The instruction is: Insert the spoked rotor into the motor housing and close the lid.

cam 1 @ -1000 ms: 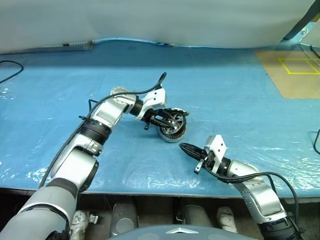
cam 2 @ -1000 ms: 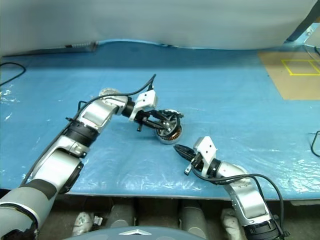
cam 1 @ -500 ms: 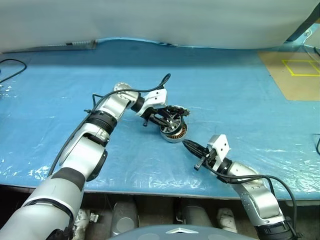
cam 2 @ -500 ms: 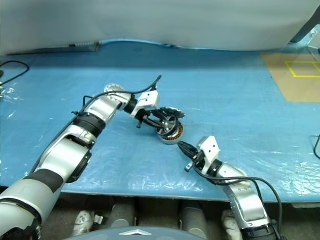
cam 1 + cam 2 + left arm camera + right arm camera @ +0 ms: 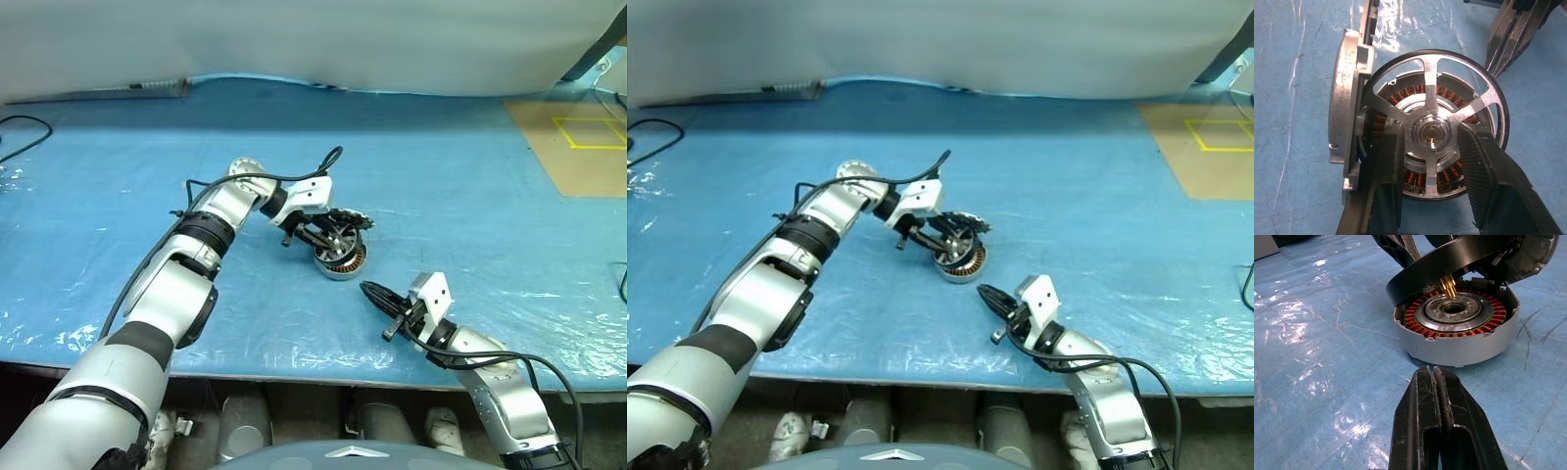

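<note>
A black cable [image 5: 15, 130] loops onto the far left edge of the glossy, crinkled blue plastic sheet [image 5: 118, 196] that covers the table; behind the sheet hangs a pale grey-white cloth backdrop [image 5: 294, 39].

Toward the middle, the left gripper [image 5: 1432, 147] reaches in from the left, and its two ribbed black fingers [image 5: 1488, 176] pinch the hub of the spoked rotor [image 5: 1435, 132], a flat wheel with a matt black outer rim and shiny silver spokes. The rotor is tilted: it hangs over the motor housing [image 5: 1459, 328] with its brass shaft tip over the housing's centre, one edge low and the other lifted, not seated.

The housing is a short round cylinder with a smooth grey-silver wall, a ring of copper-red windings and a polished metal centre with small holes. It stands on the sheet near the table's middle. Its lid [image 5: 1347, 103], a thin silver-grey cast disc with notched edges, stands upright at the housing's far side, just beside the rotor's rim.

Right of the housing, and nearer the table's front edge, the right gripper [image 5: 1439, 382] points at the housing wall from just beside it, with its textured black fingers pressed together on nothing.

At the far right lies a tan cardboard panel [image 5: 578, 166] marked with a yellow taped square [image 5: 588, 127].
</note>
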You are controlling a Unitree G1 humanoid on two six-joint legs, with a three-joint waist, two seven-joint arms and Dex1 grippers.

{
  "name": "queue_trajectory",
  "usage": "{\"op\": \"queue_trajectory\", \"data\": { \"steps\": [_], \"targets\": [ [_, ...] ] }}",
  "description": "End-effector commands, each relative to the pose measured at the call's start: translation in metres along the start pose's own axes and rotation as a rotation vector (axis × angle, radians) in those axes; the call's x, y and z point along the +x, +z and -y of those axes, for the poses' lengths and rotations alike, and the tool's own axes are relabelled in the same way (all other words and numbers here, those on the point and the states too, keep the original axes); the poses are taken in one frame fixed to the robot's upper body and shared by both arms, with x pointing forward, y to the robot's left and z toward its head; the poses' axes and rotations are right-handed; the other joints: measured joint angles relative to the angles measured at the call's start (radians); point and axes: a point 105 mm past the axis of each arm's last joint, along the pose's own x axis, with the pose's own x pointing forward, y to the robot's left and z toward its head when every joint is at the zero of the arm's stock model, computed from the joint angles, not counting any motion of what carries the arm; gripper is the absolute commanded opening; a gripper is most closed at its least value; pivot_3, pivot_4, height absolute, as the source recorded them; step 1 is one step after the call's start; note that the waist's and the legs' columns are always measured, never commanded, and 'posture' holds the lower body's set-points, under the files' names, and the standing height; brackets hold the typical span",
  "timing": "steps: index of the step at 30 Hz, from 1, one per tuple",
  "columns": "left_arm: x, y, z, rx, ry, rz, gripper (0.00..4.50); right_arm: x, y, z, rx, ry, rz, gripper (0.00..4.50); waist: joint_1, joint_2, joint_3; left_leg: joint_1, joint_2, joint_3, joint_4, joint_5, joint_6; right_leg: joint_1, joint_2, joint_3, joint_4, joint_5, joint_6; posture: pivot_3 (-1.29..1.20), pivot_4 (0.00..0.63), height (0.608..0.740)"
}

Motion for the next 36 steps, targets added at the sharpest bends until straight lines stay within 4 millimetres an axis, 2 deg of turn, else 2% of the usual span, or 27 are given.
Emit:
{"op": "queue_trajectory", "data": {
  "steps": [1,4,13,18,19,21,27,32,36],
  "targets": [
    [-0.005,0.007,-0.004,0.034,-0.004,-0.012,1.33,0.000,0.007,0.001,-0.019,-0.006,0.032,0.00,0.000,0.000,0.000,0.000,0.000,0.000,0.000,0.000,0.000,0.000,0.000,0.000,0.000,0.000,0.000,0.00,0.150,0.740],
    [-0.004,0.008,-0.004,0.035,-0.010,-0.013,1.33,0.001,0.007,0.001,-0.021,-0.006,0.031,0.00,0.000,0.000,0.000,0.000,0.000,0.000,0.000,0.000,0.000,0.000,0.000,0.000,0.000,0.000,0.000,0.00,0.150,0.740],
    [0.000,0.008,-0.003,0.030,-0.019,-0.012,4.41,0.001,0.007,0.003,-0.025,-0.006,0.028,0.00,0.001,-0.001,0.000,0.000,0.000,0.000,0.000,0.000,0.000,0.000,0.000,0.000,0.000,0.000,0.000,0.00,0.150,0.740],
    [-0.001,0.014,-0.001,0.033,-0.032,0.029,4.47,0.000,0.007,0.003,-0.025,-0.002,0.026,0.00,0.001,-0.001,0.001,0.000,0.000,0.000,0.000,0.000,0.000,0.000,0.000,0.000,0.000,0.000,-0.001,0.00,0.150,0.740],
    [-0.001,0.016,0.001,0.033,-0.041,0.048,4.16,0.000,0.007,0.003,-0.025,-0.002,0.026,0.00,0.001,-0.001,0.001,0.000,0.000,0.000,0.000,0.000,0.000,0.000,0.000,0.000,0.000,0.000,-0.001,0.00,0.150,0.740],
    [-0.004,0.020,0.006,0.022,-0.067,0.085,3.90,0.000,0.008,0.004,-0.027,-0.003,0.027,0.00,0.001,-0.001,0.001,0.000,0.000,0.000,0.000,0.000,0.000,0.000,0.000,0.000,0.000,0.000,-0.001,0.00,0.150,0.740],
    [-0.015,0.015,0.031,-0.032,-0.094,0.148,1.81,-0.007,0.012,0.013,-0.048,-0.023,0.025,0.00,-0.001,-0.001,0.001,0.001,0.000,0.000,-0.001,0.000,0.000,0.000,0.000,0.000,0.000,-0.001,-0.001,0.00,0.150,0.740],
    [-0.023,0.010,0.048,-0.161,0.053,0.278,0.14,-0.014,0.020,0.034,-0.077,-0.082,0.013,0.00,-0.002,-0.001,0.001,0.001,0.001,0.001,-0.001,0.000,0.000,0.000,0.000,0.000,0.000,-0.001,-0.001,0.00,0.150,0.740],
    [-0.027,0.003,0.059,-0.232,0.260,0.412,0.06,-0.012,0.031,0.056,-0.088,-0.148,-0.002,0.00,-0.005,-0.001,0.001,0.001,0.001,0.001,-0.001,0.000,0.000,0.000,0.000,0.000,0.000,-0.001,-0.002,0.00,0.150,0.740]
  ]
}}
